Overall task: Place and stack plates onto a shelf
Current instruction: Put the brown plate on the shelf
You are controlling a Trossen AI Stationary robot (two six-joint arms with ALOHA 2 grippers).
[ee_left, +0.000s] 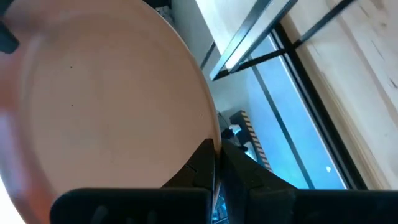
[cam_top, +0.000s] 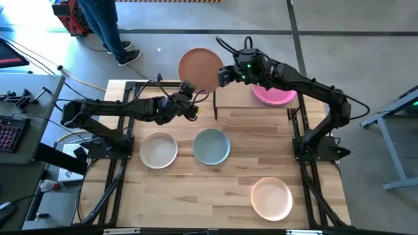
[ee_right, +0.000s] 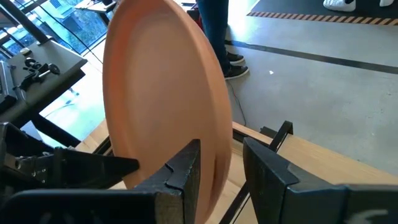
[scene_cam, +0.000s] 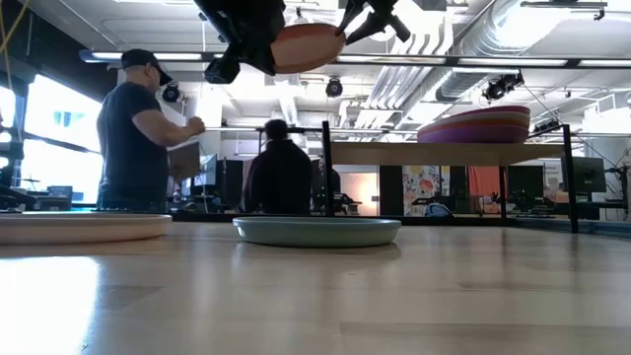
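The left gripper (cam_top: 193,98) pinches the rim of the rust-orange plate (cam_top: 201,67), held aloft just off the shelf's (cam_top: 225,104) empty left end. The right gripper (cam_top: 223,76) straddles the opposite rim, jaws parted, so the matte, shallow-rimmed disc spans both arms. The magenta stack (cam_top: 274,96) fills the light-wood board's right end.

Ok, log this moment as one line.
rust-orange plate: aloft, handover | left claw: shut on rim | right claw: open around rim | shelf: stack on right half
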